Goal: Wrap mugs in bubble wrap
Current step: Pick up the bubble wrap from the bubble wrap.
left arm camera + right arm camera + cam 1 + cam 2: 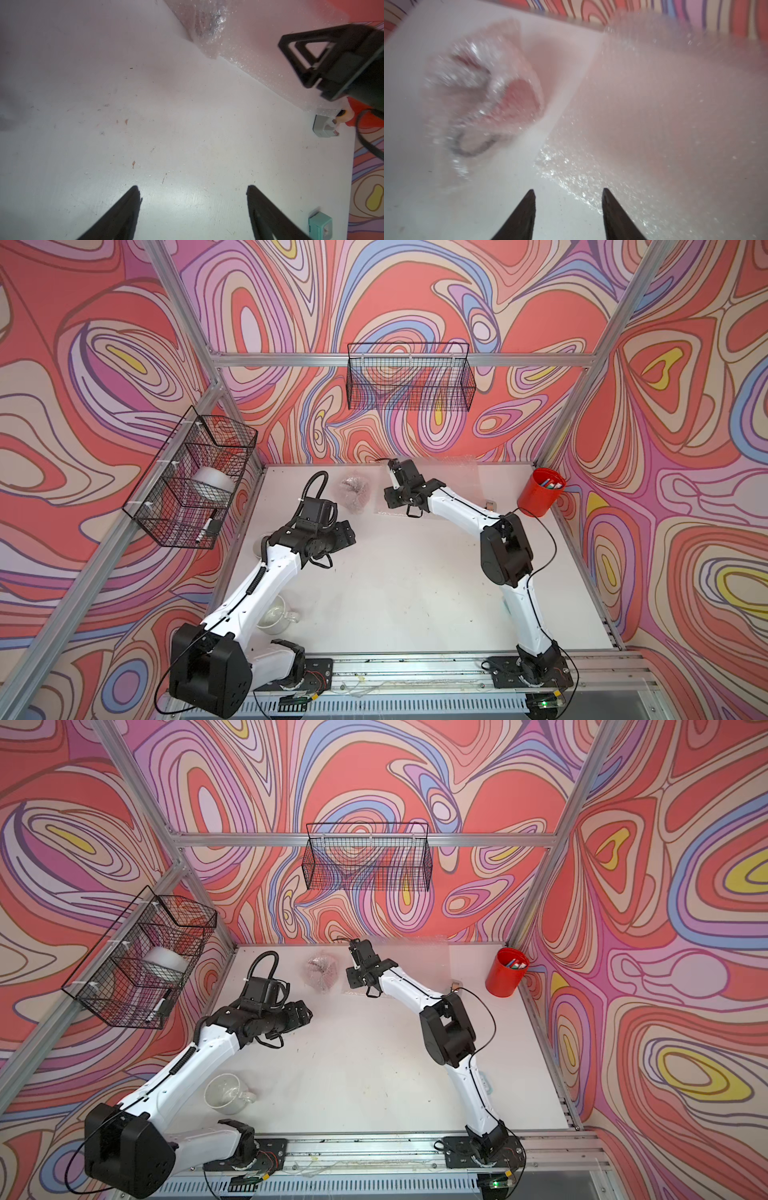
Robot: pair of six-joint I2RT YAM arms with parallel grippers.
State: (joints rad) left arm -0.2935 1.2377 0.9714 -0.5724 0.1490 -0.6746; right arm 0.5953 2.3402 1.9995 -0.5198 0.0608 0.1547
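A mug (519, 97) lies bundled in crumpled bubble wrap (354, 491) (321, 969) at the back of the table. To its right, a flat bubble wrap sheet (451, 483) (664, 114) is spread out. My right gripper (392, 467) (568, 195) hovers between the two. It is open and empty, with one fingertip over the sheet's edge. Nearer the front, my left gripper (348, 533) (192, 193) stands wide open over bare table. A clear glass mug (276, 616) (226, 1094) stands at the front left beside the left arm. A pale rim (259, 543) peeks out behind that arm.
A red pen cup (540, 491) stands at the back right corner, with a small grey device (490, 504) near it. Wire baskets hang on the back wall (409, 377) and the left wall (191, 481). A teal block (320, 226) lies near the right table edge.
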